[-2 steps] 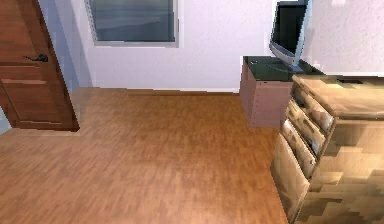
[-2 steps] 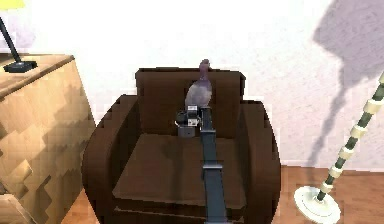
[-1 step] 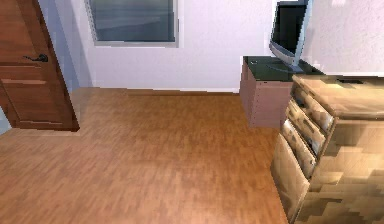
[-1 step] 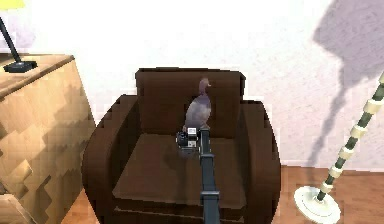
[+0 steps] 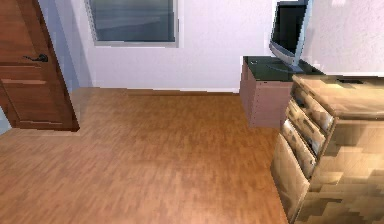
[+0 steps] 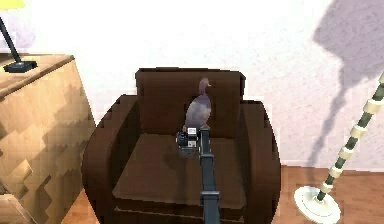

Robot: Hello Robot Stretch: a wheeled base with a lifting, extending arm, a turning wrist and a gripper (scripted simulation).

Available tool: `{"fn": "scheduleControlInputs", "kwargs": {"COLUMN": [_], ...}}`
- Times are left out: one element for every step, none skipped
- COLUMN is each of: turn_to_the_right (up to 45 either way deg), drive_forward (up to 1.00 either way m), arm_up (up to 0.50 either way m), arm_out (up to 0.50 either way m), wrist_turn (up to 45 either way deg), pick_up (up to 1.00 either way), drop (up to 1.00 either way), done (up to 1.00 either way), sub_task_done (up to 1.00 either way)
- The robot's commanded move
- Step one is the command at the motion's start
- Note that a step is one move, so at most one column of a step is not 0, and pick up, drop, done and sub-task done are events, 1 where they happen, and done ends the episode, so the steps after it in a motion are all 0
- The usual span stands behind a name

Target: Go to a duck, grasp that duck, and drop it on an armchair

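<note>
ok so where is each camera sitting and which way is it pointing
Forward view: on the robot, facing ahead and somewhat down across the wood floor to a door, window and TV; nothing of the robot itself.
Arm side view: on the robot's body, facing out sideways at a brown armchair, the duck in front of its backrest; the arm and tool show.
Shared: the wooden dresser, at the forward view's right edge and the arm side view's left.
</note>
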Motion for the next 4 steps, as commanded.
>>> {"fn": "scheduleControlInputs", "kwargs": {"turn_to_the_right": [0.0, 0.0, 0.0, 0.0], "drive_forward": [0.00, 0.00, 0.00, 0.00], "arm_up": [0.00, 0.10, 0.00, 0.00], "arm_out": [0.00, 0.00, -0.08, 0.00], "wrist_turn": [0.0, 0.0, 0.0, 0.0], "pick_up": [0.00, 0.00, 0.00, 0.00], "drop": [1.00, 0.00, 0.00, 0.00], "done": [0.00, 0.00, 0.00, 1.00], "sub_task_done": [0.00, 0.00, 0.00, 0.00]}}
